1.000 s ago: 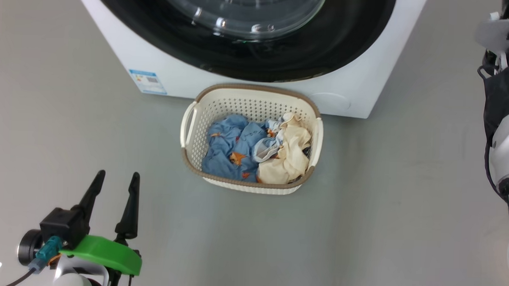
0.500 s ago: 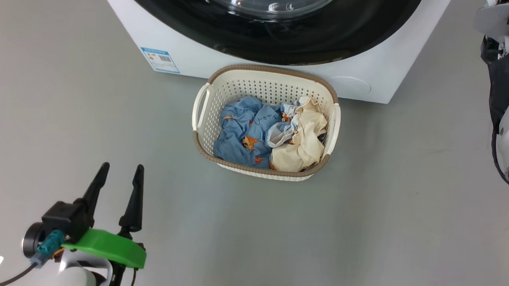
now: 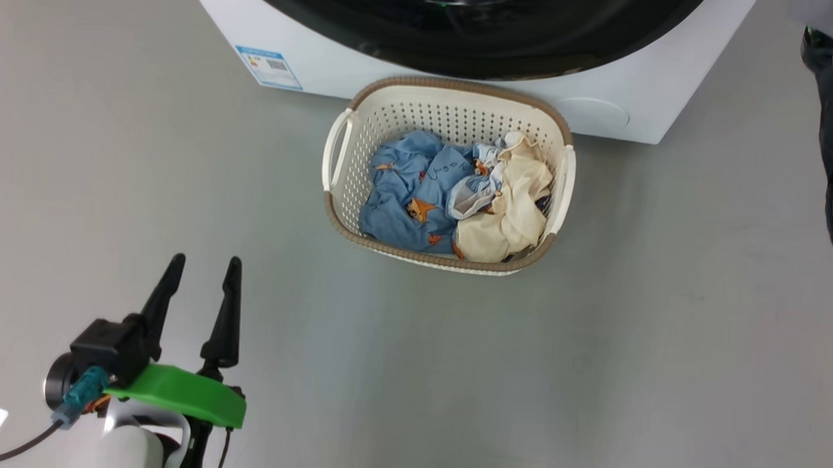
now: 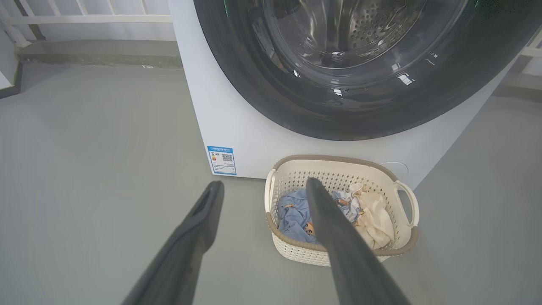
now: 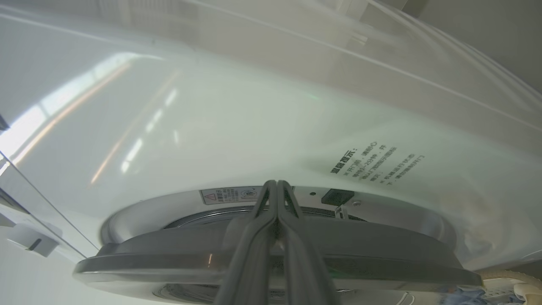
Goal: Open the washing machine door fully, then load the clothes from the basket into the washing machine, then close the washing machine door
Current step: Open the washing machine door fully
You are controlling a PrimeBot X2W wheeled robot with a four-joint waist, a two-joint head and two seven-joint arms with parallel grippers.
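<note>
**Right claw at the door's rim, laundry waiting below**

Here we go: my right claw (image 5: 276,183) is pinched fully shut, fingers pressed together with nothing between them. It lies across the grey rim of the washing machine door (image 5: 381,258), tips aimed at the white front of the washing machine (image 5: 211,127), close to the dark latch socket (image 5: 337,197). Am I touching that rim? I can't tell. The door looks cracked off the front at this edge, and it is nowhere near fully open.

I'd call this door rigid, hinged and glossy, so slick under smooth fingers. I'd hook behind the rim here on the latch side, clear of the bulging glass, and swing it along its arc rather than tug straight out.

Down low, my left claw (image 3: 206,260) hangs spread wide and empty over the grey floor (image 3: 662,339), well apart from the basket (image 3: 463,87). The basket sits just in front of the machine's base, below the door.

The clothes (image 3: 418,192) all lie inside, blue on my left, cream on my right. They look light, limp and likely to trail, so I'd pinch a bunched fold on top of the heap.
</note>
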